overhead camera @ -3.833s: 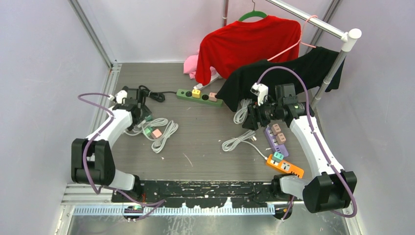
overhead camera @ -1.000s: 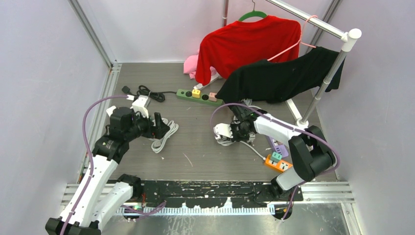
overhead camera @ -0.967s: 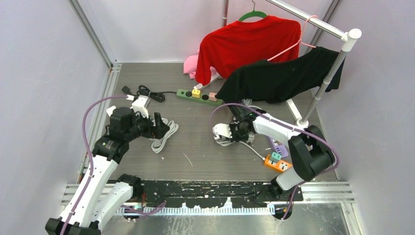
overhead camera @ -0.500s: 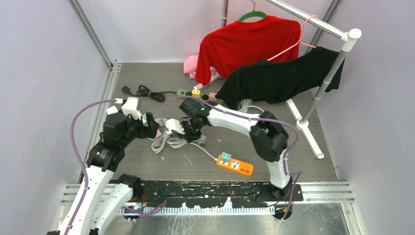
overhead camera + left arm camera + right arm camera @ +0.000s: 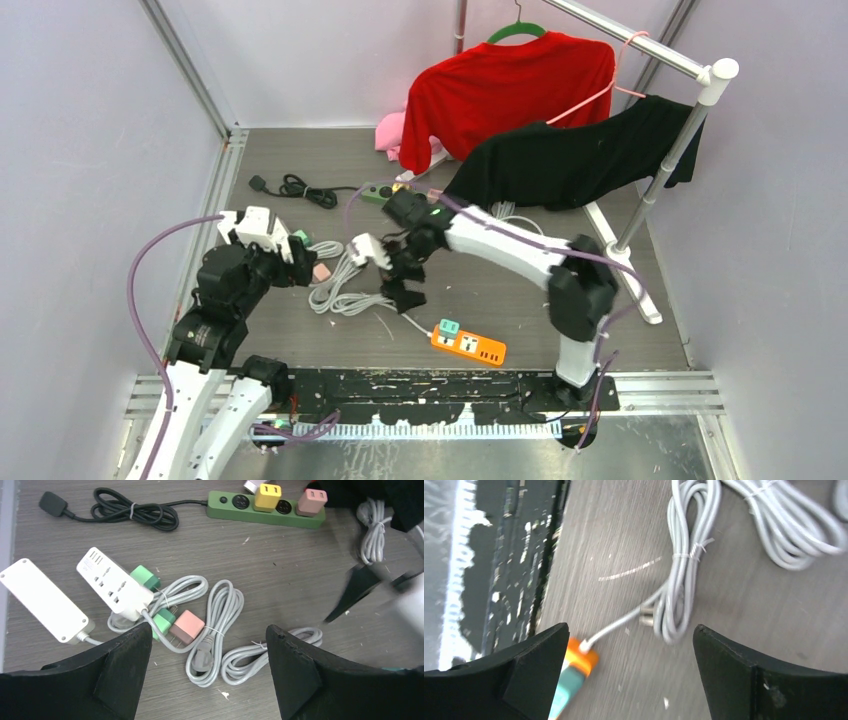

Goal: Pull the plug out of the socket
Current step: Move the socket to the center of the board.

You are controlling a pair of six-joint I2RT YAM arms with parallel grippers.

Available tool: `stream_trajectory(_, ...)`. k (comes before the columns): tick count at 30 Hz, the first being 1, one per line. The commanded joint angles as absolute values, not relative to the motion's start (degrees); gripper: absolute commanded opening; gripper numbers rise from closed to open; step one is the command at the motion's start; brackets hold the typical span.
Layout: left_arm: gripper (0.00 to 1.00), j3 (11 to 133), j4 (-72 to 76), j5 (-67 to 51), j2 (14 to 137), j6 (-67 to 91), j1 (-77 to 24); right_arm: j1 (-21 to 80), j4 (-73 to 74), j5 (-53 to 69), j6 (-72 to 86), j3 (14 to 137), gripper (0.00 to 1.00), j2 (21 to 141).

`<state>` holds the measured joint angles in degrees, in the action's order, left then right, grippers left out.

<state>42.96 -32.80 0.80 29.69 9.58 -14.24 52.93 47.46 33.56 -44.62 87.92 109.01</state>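
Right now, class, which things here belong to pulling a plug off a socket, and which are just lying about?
Belong to the job: green power strip, its yellow plug and pink plug; orange power strip with teal plug.
Lying about: red shirt, black shirt, black cable, loose grey cords.

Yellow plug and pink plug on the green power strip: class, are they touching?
Apart. The left wrist view shows an empty socket between the yellow plug and the pink plug on the green power strip.
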Motion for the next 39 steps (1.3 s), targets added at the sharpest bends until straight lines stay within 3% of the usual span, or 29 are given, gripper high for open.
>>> stream_trajectory(1, 0.84, 42.05, -27.35, -7.32, 28.77, 7.02, -14.19, 44.82, 61.08, 44.71, -56.02, 85.27, 1.00, 93.40)
stream_trajectory(5, 0.85, 38.77, -20.34, -20.97, 27.58, 6.85, -14.32, 32.76, 53.48, 53.95, -52.31, 70.86, 1.00, 78.53)
stream_trajectory(7, 0.85, 36.63, -15.06, -27.22, 27.85, 9.89, -14.25, 26.77, 47.10, 57.54, -42.85, 63.32, 1.00, 71.78)
stream_trajectory(14, 0.81, 27.84, 16.58, -41.64, 35.19, 43.79, -15.65, 16.33, 52.44, 59.85, -46.09, 56.62, 1.00, 62.17)
stream_trajectory(17, 0.78, 24.36, 21.22, -35.58, 37.03, 44.14, -24.27, 15.26, 51.53, 61.07, -47.34, 54.02, 1.00, 61.16)
stream_trajectory(22, 0.79, 20.26, 20.56, -15.57, 37.04, 26.12, -48.03, 15.21, 49.91, 58.35, -47.62, 50.68, 1.00, 60.65)
stream_trajectory(25, 0.79, 16.80, 25.04, -7.84, 38.77, 19.40, -56.60, 15.87, 45.16, 54.07, -44.90, 48.25, 0.98, 60.96)
stream_trajectory(32, 0.79, 10.30, 34.22, -7.05, 46.98, 12.67, -59.05, 27.87, 40.34, 40.95, -45.09, 45.30, 0.96, 65.89)
stream_trajectory(39, 0.79, 7.96, 35.89, -7.53, 48.40, 7.62, -59.52, 38.65, 32.30, 36.72, -39.40, 43.67, 0.93, 68.87)
